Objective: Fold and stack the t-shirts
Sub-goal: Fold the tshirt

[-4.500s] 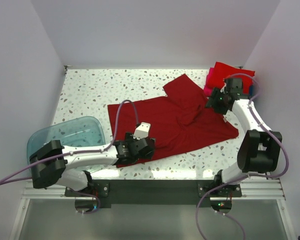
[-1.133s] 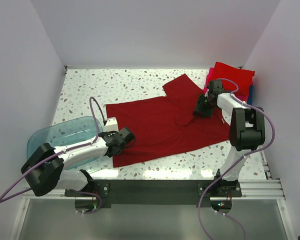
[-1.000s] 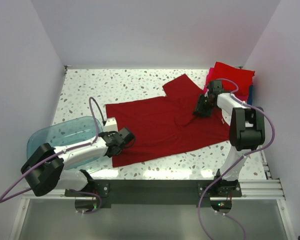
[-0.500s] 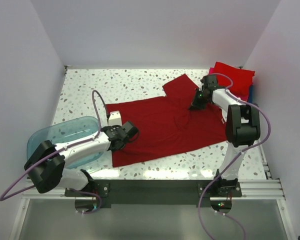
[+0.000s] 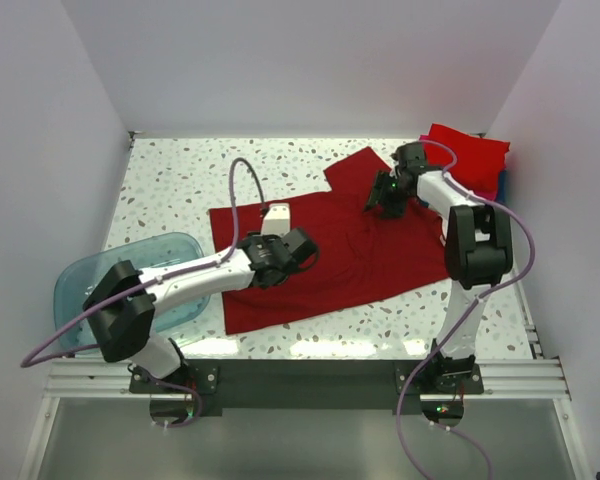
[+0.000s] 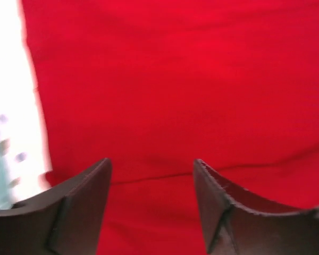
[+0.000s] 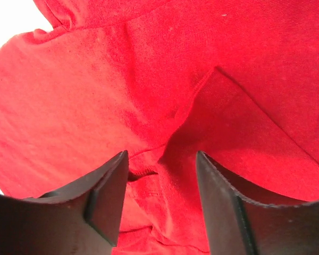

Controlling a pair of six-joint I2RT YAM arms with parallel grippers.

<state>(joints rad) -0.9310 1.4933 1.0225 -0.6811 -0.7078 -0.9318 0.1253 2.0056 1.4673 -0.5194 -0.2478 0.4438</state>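
On the speckled counter point(image 5: 180, 170) lies the dark red t-shirt point(image 5: 350, 250), spread out almost flat, with one sleeve poking up toward the back wall. The left tool point(image 5: 302, 255) is over the left half of this shirt and points toward its middle. In the left wrist view its two dark fingers point(image 6: 77, 207) stand apart with only red cloth showing between them (nothing is pinched), so this tool is open. The shirt's left edge and a strip of bright counter show off to one side there. The right tool point(image 5: 383, 203) is over the far right part of the same shirt, just beside the sleeve that sticks up. In the right wrist view its fingers point(image 7: 106, 202) also stand apart, so it is open too and holds nothing. Under them the cloth is bumpy, with a seam and a small fold running between the two fingers. The left tool is clear of the cloth; I cannot tell if the right tool touches it. A folded bright red t-shirt point(image 5: 470, 155) sits in the back right corner, just past the right arm and apart from the spread shirt. A see-through blue tub point(image 5: 100, 275) sits at the near left corner, and the left arm reaches across it.
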